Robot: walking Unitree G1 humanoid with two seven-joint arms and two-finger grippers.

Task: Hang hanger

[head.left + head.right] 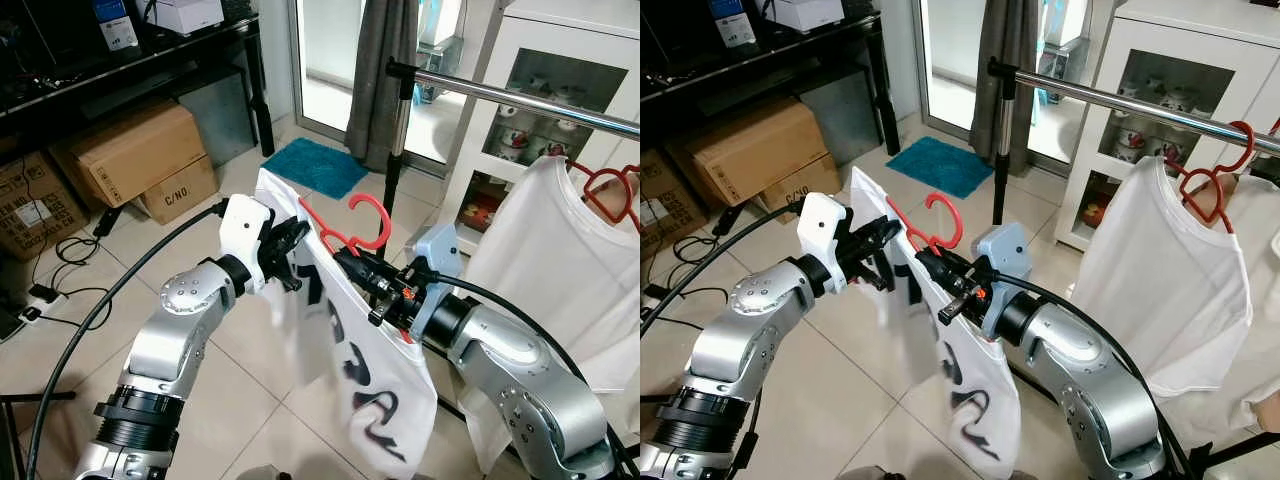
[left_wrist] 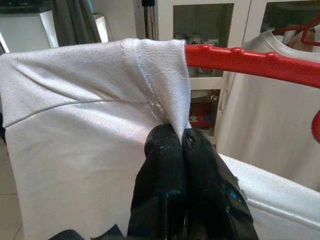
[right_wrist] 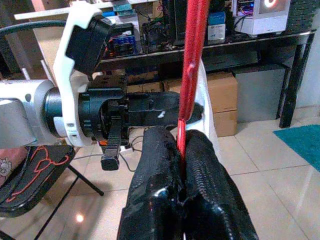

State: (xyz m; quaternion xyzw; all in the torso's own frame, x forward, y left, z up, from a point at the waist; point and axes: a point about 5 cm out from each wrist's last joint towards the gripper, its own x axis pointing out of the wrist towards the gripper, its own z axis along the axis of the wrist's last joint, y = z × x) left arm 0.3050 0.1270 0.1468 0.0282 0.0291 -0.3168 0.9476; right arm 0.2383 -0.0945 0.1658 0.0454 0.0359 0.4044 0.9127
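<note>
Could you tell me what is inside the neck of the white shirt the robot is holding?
A red hanger sits in the white shirt; its hook and one arm show, while the cloth covers the rest.

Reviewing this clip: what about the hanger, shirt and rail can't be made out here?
- Red plastic hanger: its lower bar is hidden inside the white printed T-shirt in the eye views.
- Black print on that shirt: folded cloth makes it unreadable.
- Silver clothes rail: its right end is cut off by the edge of the eye views.
- Right gripper contact: its fingers cover the pinched part of the hanger.
</note>
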